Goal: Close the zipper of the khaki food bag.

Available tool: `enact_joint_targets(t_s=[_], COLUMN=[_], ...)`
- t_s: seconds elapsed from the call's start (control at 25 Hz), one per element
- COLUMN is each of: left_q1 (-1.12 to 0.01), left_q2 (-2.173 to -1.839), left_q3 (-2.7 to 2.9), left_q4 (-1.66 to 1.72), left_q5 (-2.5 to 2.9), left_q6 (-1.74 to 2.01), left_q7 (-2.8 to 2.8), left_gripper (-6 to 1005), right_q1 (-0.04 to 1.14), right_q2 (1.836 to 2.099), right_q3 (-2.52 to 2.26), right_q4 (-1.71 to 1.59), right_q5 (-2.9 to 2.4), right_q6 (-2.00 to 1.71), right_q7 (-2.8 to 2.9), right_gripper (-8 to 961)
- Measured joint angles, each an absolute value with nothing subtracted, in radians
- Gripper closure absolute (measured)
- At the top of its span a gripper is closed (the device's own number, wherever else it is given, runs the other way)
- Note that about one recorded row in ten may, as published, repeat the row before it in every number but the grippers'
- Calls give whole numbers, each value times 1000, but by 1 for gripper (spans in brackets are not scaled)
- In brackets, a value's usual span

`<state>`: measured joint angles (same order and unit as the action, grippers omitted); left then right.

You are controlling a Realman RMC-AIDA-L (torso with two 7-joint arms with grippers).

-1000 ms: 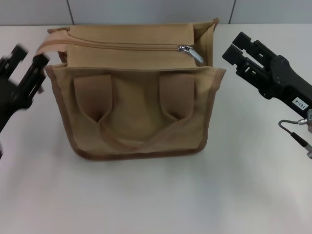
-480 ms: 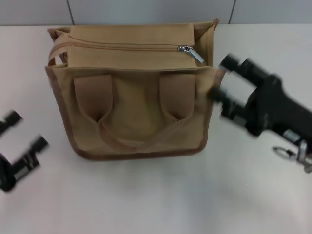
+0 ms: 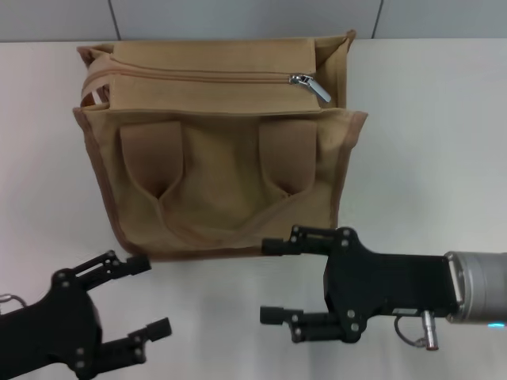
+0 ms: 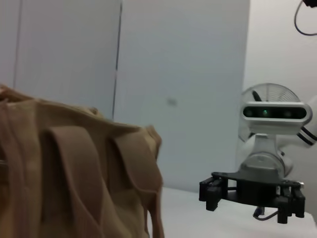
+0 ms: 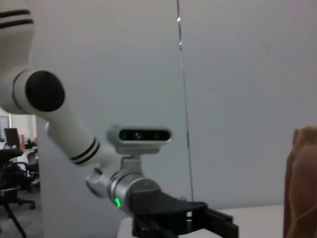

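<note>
The khaki food bag (image 3: 218, 142) stands on a white table (image 3: 420, 119), front pocket and folded handle straps (image 3: 226, 182) facing the robot. Along its top runs the zipper (image 3: 198, 77), its silver pull tab (image 3: 310, 85) lying near the right end of the track. From here the track looks drawn shut along most of its width, though the stretch beyond the pull cannot be judged. Both arms sit low at the near edge of the table, clear of the bag. The left gripper (image 3: 142, 297) rests at the near left with its fingers spread apart and nothing between them. The right gripper (image 3: 273, 281) points leftward just in front of the bag's lower edge, its fingers likewise wide apart and empty. Neither touches the bag, a placement that leaves the zipper unobstructed from above.
</note>
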<state>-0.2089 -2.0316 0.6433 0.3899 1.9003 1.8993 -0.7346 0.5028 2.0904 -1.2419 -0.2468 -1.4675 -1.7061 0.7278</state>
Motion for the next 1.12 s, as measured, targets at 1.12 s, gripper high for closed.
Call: enact_joint_targets(t_s=[1.12], left_q1=[-229], left_q2=[-2046], left_q3=[645], left_q4=[391], left_q5=[1913], left_q6=[1871], left_q7=[-734], left_gripper=[198], right_q1=[503], right_q2=[2092], right_q3=[-1240], right_q4=[-236], right_q5=[-1452], right_q6=[-1684], right_q7=[722], right_gripper=[227])
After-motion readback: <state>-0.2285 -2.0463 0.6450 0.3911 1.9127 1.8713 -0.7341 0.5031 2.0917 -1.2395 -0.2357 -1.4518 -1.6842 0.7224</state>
